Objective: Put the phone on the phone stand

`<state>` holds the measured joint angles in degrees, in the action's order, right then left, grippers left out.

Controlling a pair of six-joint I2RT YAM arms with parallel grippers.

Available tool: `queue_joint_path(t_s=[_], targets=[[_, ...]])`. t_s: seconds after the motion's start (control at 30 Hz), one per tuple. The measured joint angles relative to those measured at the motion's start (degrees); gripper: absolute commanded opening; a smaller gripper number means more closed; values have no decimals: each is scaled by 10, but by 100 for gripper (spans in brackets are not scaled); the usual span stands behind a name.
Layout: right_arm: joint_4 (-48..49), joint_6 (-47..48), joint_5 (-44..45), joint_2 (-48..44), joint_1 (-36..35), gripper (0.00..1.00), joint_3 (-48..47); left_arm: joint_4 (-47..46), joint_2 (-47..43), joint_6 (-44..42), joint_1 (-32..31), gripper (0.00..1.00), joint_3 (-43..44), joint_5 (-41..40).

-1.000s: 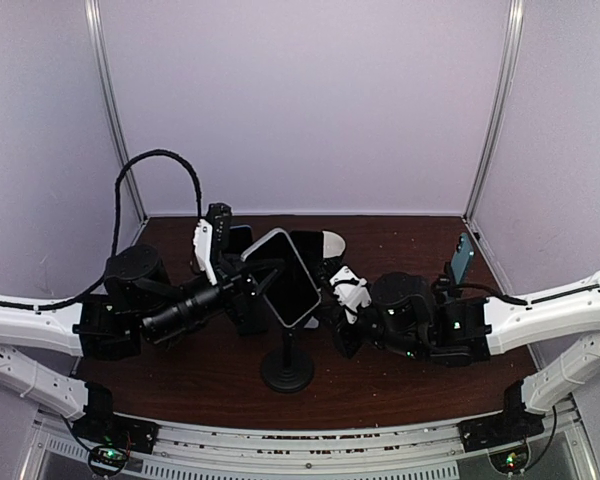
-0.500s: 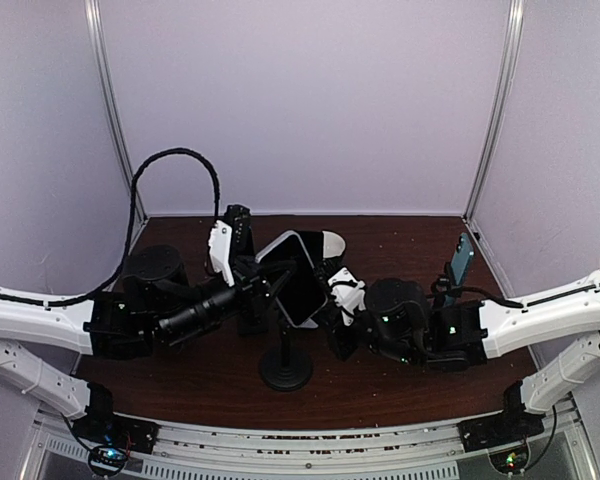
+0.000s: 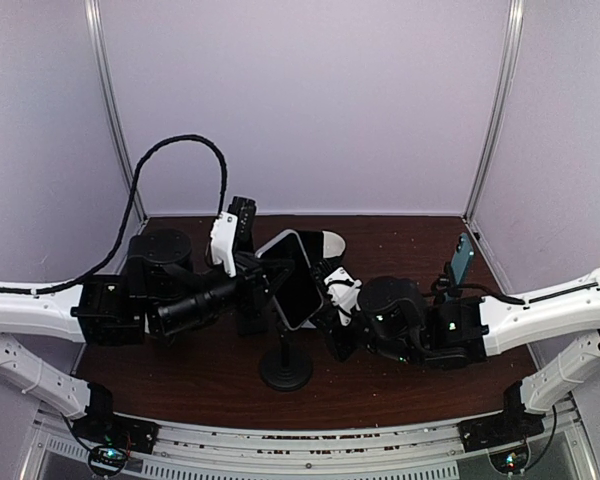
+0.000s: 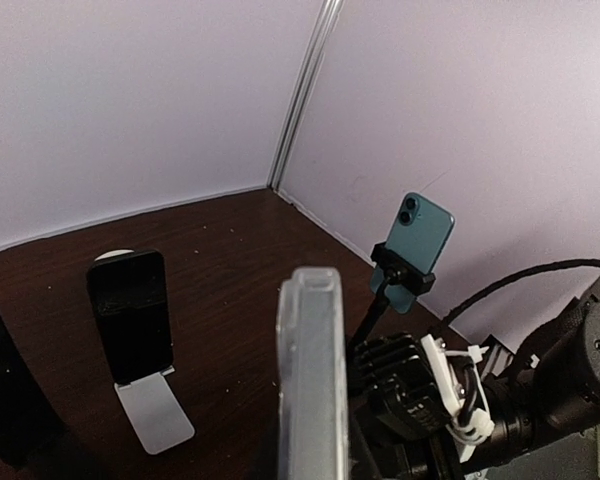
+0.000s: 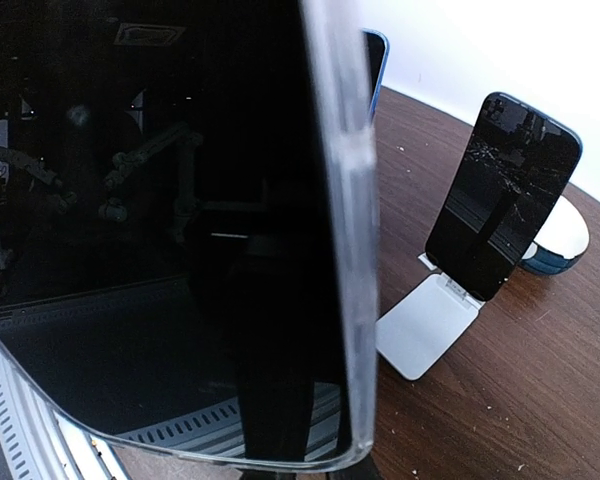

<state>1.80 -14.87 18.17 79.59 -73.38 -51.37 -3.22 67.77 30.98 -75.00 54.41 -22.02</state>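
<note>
Dark table [image 3: 410, 385] up front carries the phone stand [image 3: 286, 372]; over its stem you hold the phone [image 3: 292, 280] tilted, left jaws and right jaws both pinching its edges; seat it squarely on the stand, then release one side at a time.

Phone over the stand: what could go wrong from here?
1. The left gripper and right gripper are both shut on the phone; an uneven release could tip it off the phone stand.
2. The stand's thin pole and small base could topple if pushed sideways.
</note>
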Motion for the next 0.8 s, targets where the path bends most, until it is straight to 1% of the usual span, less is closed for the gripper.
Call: queue_joint_path(t_s=[0.4, 0.8], targets=[[-15, -12, -10, -6, 13, 0, -1, 80, 10, 4, 0, 0, 47, 9], [-11, 16, -72, -14, 53, 0, 2, 91, 9, -3, -1, 0, 52, 9]])
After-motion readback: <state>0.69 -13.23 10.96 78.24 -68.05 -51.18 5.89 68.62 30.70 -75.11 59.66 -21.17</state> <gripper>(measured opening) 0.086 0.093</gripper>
